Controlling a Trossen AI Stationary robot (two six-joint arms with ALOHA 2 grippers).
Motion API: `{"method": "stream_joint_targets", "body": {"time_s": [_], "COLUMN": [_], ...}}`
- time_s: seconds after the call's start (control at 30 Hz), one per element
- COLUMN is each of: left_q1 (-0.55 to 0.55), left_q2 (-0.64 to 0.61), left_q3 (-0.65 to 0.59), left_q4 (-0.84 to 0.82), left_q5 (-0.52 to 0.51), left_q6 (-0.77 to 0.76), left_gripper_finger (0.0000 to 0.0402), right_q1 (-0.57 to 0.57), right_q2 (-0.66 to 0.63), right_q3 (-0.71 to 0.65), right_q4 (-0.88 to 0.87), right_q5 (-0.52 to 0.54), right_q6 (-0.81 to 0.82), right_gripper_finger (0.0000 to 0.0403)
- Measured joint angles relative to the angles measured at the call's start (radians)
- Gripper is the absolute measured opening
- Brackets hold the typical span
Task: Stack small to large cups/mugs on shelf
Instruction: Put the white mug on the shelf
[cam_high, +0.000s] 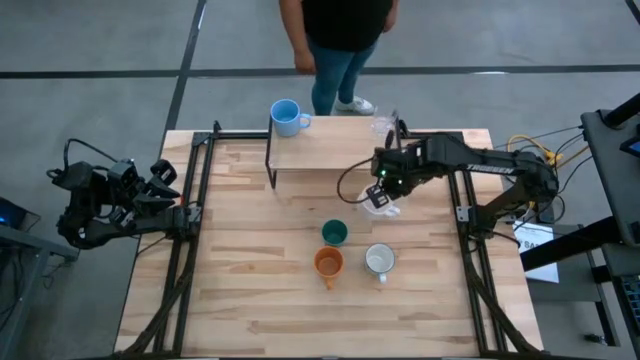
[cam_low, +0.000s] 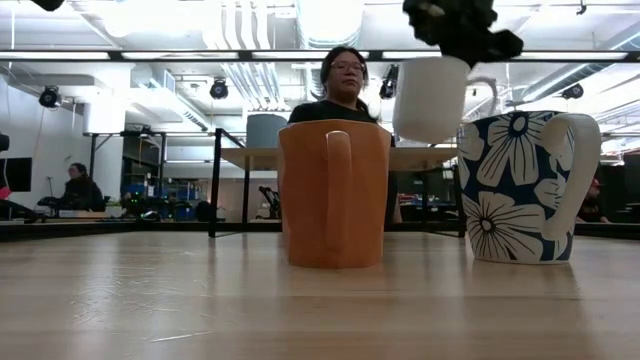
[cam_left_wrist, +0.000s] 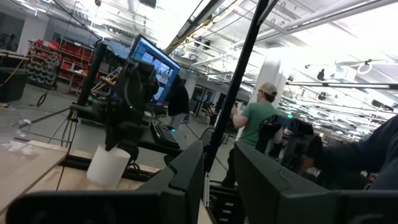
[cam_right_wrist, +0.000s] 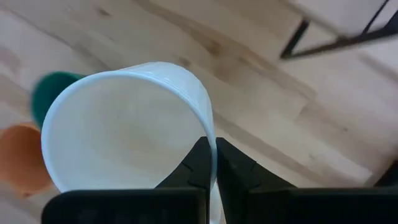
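Nearest in the low view, the orange mug (cam_low: 334, 194) and the dark blue mug w/ white flowers (cam_low: 523, 187) are seen standing on the surface (cam_low: 200, 310), side by side; both are thick-walled ceramic by the look, so judged fairly heavy, stiff and breakable if knocked. Just behind them in the high view sits the dark green cup (cam_high: 334, 233), handleless, prob. best pinched at the rim.

Above that group a plain white mug (cam_right_wrist: 124, 130) is held off the surface by the right gripper (cam_right_wrist: 210, 163), jaws clamped together on the rim wall, one finger inside, one outside. Glazed wall is judged slippery; a rim pinch lets the mug swing, so slow moves and a level set-down are called for. It hangs short of the shelf (cam_high: 330, 152), nearer its right end.

On the shelf's far left corner the light blue mug (cam_high: 286, 117) stands; a clear glass (cam_high: 382, 122) shows near the right end, thin and fragile.

Left gripper (cam_high: 165, 182) is parked at the surface's left edge; jaws are slightly open.
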Motion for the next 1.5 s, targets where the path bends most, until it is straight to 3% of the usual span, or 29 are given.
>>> {"method": "stream_joint_targets", "body": {"time_s": [0.37, 0.87, 1.13, 1.5], "left_q1": [0.0, 0.0, 0.0, 0.0], "left_q2": [0.0, 0.0, 0.0, 0.0], "left_q3": [0.0, 0.0, 0.0, 0.0], "left_q4": [0.0, 0.0, 0.0, 0.0], "left_q5": [0.0, 0.0, -0.001, -0.001], "left_q6": [0.0, 0.021, 0.025, 0.024], "left_gripper_finger": [0.0077, 0.0077, 0.0077, 0.0077], "right_q1": [-0.103, -0.207, -0.278, -0.367], "right_q2": [0.051, 0.391, 0.496, 0.502], "right_q3": [0.16, 0.635, 0.835, 0.852], "right_q4": [-0.14, -0.24, -0.241, -0.243], "right_q5": [-0.008, -0.013, -0.045, -0.024], "right_q6": [-0.243, -0.503, -0.557, -0.584], "right_gripper_finger": [0.0009, 0.0009, 0.0009, 0.0009]}}
